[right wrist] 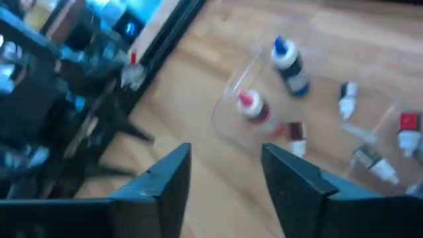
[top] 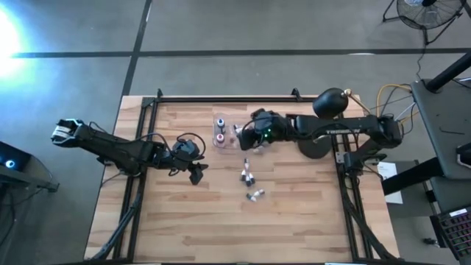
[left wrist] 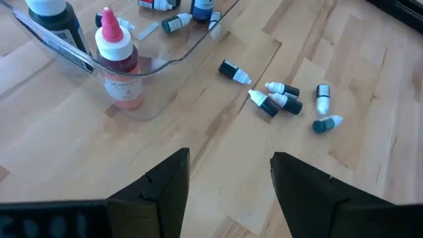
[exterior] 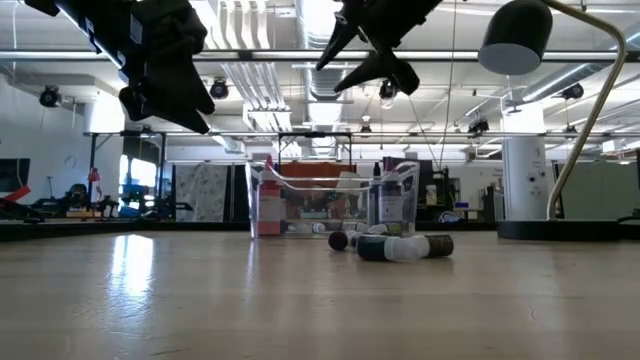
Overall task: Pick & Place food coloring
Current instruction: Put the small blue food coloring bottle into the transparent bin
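Observation:
Several tiny food coloring bottles (left wrist: 277,99) lie on their sides on the wood table, also seen near the table's middle (top: 249,177) and in the low view (exterior: 400,246). More small bottles (right wrist: 347,99) lie inside the clear plastic box (top: 229,144), beside a larger red-capped bottle (left wrist: 115,63) and a blue-capped one (right wrist: 287,63) standing upright. My right gripper (right wrist: 225,155) hovers open above the box (exterior: 375,45), nothing between its fingers. My left gripper (left wrist: 228,162) hangs open above the table, left of the loose bottles (top: 197,173).
A black lamp (top: 331,103) stands on its round base at the table's right far side. The table's black frame (top: 221,97) runs along the far edge. Bare wood (top: 221,228) stretches across the near half of the table.

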{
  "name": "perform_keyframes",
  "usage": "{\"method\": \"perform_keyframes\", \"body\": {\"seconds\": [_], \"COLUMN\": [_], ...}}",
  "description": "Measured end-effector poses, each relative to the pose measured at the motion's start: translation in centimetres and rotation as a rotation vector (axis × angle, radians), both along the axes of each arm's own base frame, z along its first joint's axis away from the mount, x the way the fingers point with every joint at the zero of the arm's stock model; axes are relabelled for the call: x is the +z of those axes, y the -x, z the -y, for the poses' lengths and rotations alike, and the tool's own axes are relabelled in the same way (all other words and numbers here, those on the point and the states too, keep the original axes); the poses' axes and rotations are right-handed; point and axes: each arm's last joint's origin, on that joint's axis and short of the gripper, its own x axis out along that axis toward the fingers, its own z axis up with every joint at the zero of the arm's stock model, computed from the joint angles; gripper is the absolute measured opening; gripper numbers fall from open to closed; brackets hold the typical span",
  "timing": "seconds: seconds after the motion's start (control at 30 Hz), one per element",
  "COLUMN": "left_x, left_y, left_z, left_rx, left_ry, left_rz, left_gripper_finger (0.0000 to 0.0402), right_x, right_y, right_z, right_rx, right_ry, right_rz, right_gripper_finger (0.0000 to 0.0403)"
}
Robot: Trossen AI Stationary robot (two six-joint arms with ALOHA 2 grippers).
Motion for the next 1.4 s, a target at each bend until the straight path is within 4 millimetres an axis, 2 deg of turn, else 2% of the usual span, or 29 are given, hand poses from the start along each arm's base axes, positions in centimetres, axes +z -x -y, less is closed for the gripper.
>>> {"method": "perform_keyframes", "body": {"seconds": [0.1,0.23,0.33,0.43,0.6,0.8,0.97,1.13,1.27,1.4], "left_x": [0.0,0.0,0.0,-0.3,-1.5,-2.6,-4.6,-6.9,-7.4,-7.5], "left_y": [0.0,0.0,-0.3,-1.4,-4.3,-8.1,-11.8,-15.2,-17.1,-18.2], "left_z": [0.0,0.0,0.1,0.4,1.1,2.1,3.2,4.1,4.6,5.2], "left_rx": [0.015,0.024,0.021,-0.068,-0.218,-0.428,-0.62,-0.69,-0.705,-0.752], "left_ry": [0.018,0.028,0.029,0.031,-0.018,-0.175,-0.243,-0.279,-0.28,-0.271], "left_rz": [0.005,0.008,0.019,0.044,0.096,0.161,0.144,0.074,0.04,0.03], "left_gripper_finger": [0.0186,0.0186,0.0186,0.0186,0.0186,0.0186,0.0186,0.0186,0.0186,0.0186], "right_x": [-0.7,-2.3,-4.2,-5.6,-8.0,-10.1,-11.1,-12.3,-12.7,-13.0], "right_y": [0.4,2.0,3.6,4.7,6.0,7.8,9.4,10.5,10.9,11.1], "right_z": [-1.5,-5.5,-8.3,-10.5,-13.2,-15.7,-16.8,-17.4,-17.5,-17.5], "right_rx": [0.104,0.229,0.281,0.293,0.285,0.276,0.261,0.224,0.191,0.194], "right_ry": [0.057,0.154,0.142,0.114,0.057,0.002,-0.009,-0.03,-0.017,-0.007], "right_rz": [-0.106,-0.349,-0.491,-0.53,-0.579,-0.638,-0.662,-0.685,-0.678,-0.677], "right_gripper_finger": [0.0212,0.0232,0.0234,0.023,0.0224,0.0224,0.0224,0.0224,0.0224,0.0224]}}
